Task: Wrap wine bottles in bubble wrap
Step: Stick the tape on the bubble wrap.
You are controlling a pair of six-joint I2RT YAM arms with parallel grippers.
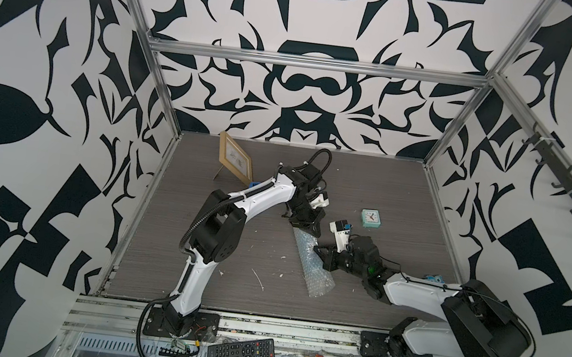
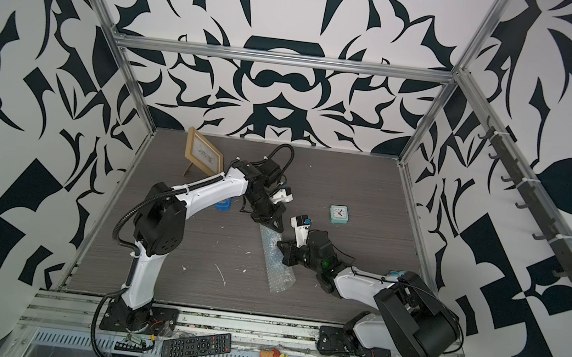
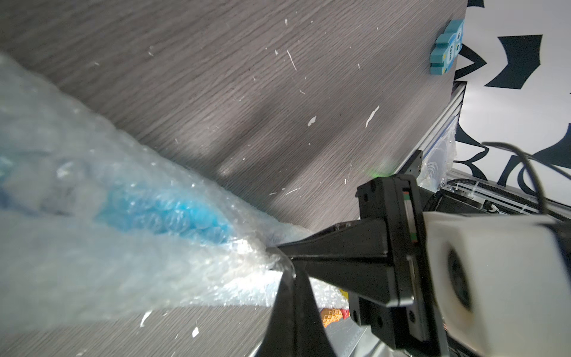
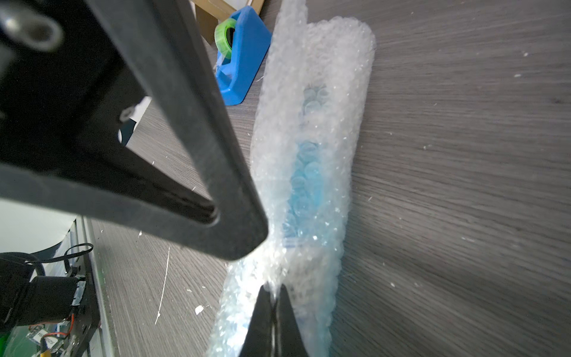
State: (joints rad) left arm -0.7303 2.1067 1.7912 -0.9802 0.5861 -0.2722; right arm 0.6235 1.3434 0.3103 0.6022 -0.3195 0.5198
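Observation:
The bubble wrap (image 1: 311,264) lies rolled into a long tube on the grey table, running from mid-table toward the front. Inside it the wine bottle (image 4: 306,185) shows only as a blue blur through the bubbles, and likewise in the left wrist view as a blue patch (image 3: 173,213). At the tube's far end, my left gripper (image 3: 285,270) is shut on a pinch of the wrap, seen in a top view (image 1: 315,232). My right gripper (image 4: 273,290) is shut on the wrap just in front of it, also seen in a top view (image 1: 317,250). The two grippers' tips nearly touch.
A blue tape dispenser (image 4: 244,55) sits beyond the tube's far end, near a standing picture frame (image 1: 236,160). A small teal clock (image 1: 370,219) lies at the right. A blue toy (image 3: 448,46) rests by the right wall. A remote (image 1: 241,352) lies on the front rail.

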